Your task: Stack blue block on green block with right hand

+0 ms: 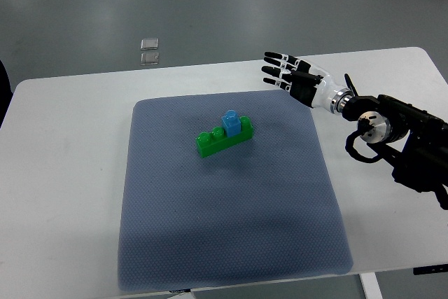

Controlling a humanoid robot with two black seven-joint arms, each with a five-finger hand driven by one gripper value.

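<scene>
I find the blue block [229, 122] seated on top of the green block [212, 143], on a grey-blue mat [231, 229] toward the white worktop's [63, 173] far edge. The right hand [295, 79] is apart from them near the far right corner, its fingers [274, 69] spread wide and holding nothing. A grey floor [210, 5] lies beyond.

Bright, even light, sharp focus throughout, broad faint shadow on mat [231, 239] (near edge) — soft-edged
</scene>
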